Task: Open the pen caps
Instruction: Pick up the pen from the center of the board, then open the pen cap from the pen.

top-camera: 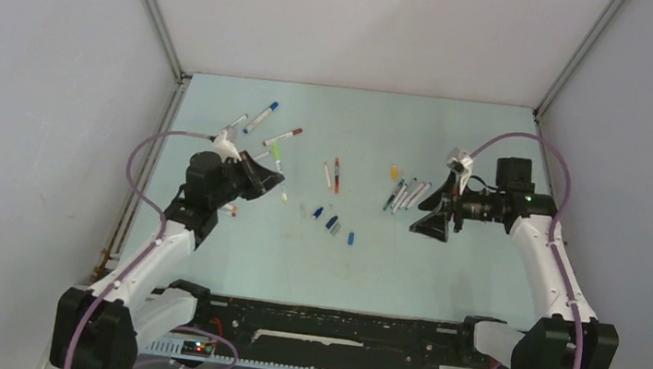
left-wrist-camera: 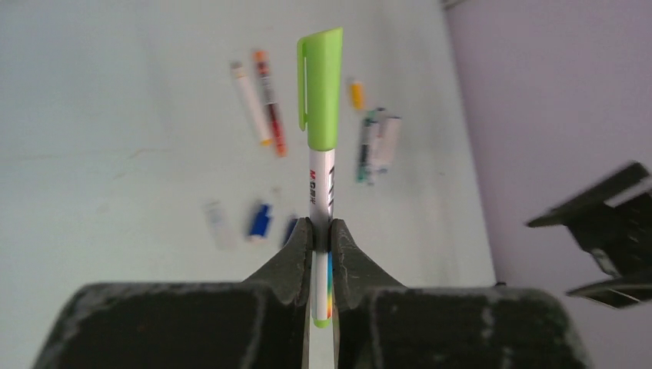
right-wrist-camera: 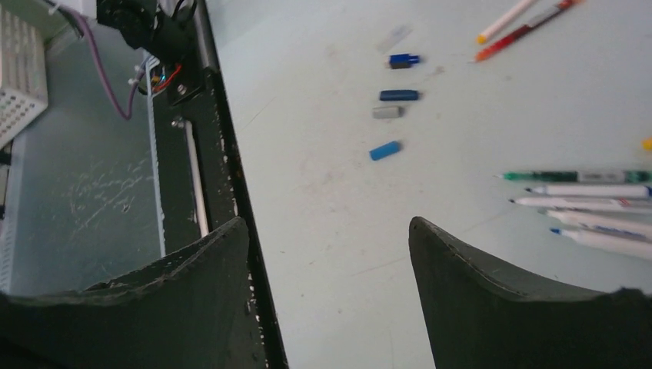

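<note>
Top view: left gripper hides own grip. Left wrist view: fingers clamped on white pen barrel, green cap on, pointing away. Right gripper over table, fingers wide apart, empty. Uncapped pens cut off at frame edge. Loose caps mid-table, blurry, maybe five.

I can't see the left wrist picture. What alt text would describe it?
The left gripper pinches a white pen by its barrel, its lime green cap still on. Beyond it, loose blue caps and several other pens lie on the pale table.
</note>
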